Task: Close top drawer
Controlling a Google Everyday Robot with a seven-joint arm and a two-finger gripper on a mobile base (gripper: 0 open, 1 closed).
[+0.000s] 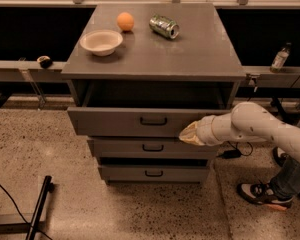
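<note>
The top drawer of the grey cabinet is grey with a small black handle mid-front. It still stands well out from the cabinet, with a dark gap above its front. My gripper comes in from the right on a white arm and its tan tip rests against the right part of the drawer's front, right of the handle.
On the cabinet top lie a white bowl, an orange and a tipped can. Two lower drawers sit below. A person's leg and shoe stand at the right. A bottle stands at the far right.
</note>
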